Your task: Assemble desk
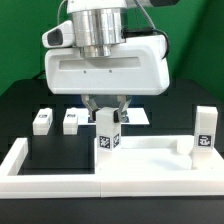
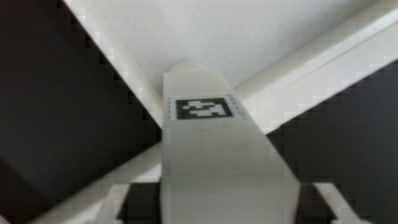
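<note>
One leg (image 1: pixel 108 136) between jaws, seemingly gripped; two other legs (image 1: pixel 204 130) loose, one upright in the tabletop.

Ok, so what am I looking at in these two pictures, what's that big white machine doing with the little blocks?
That is a robot arm putting a small desk together. One picture comes from a camera off to the side, the other from the arm's wrist. The hand has its fingers on both sides of an upright white leg, the tagged block filling the wrist picture; it is gripping the leg. Two more legs lie behind at the exterior view's left, a fourth leg stands at its right. White border bars lie in front.
</note>
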Tool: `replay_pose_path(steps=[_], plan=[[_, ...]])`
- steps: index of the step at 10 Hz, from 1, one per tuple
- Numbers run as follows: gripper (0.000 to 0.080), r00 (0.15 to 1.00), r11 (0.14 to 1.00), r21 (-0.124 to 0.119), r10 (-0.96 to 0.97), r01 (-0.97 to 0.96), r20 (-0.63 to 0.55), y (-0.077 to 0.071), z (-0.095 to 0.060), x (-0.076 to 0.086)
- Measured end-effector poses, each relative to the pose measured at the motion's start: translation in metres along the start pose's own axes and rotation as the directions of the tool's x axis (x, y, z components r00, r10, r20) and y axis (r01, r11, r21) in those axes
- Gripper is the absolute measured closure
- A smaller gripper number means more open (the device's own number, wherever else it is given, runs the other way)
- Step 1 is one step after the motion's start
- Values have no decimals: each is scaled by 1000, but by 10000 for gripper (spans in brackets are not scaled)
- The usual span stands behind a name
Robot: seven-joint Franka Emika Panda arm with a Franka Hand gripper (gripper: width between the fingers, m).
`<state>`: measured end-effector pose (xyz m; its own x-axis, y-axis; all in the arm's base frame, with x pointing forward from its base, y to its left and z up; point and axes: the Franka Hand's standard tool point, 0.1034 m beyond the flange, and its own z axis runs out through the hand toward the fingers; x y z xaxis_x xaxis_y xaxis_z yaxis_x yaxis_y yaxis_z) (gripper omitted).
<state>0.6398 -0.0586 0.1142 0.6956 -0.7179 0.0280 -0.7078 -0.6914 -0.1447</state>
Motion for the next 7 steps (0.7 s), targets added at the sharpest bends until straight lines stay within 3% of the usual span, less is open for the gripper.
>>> replay_pose_path(steps=[3,5,7], plan=[[501,902,903,-13,430,-430,43,1,-1,-4],[501,716,720,-2,691,-694,101,2,-1,-3],[501,593,599,-10,796,-801,120,3,-1,-2]])
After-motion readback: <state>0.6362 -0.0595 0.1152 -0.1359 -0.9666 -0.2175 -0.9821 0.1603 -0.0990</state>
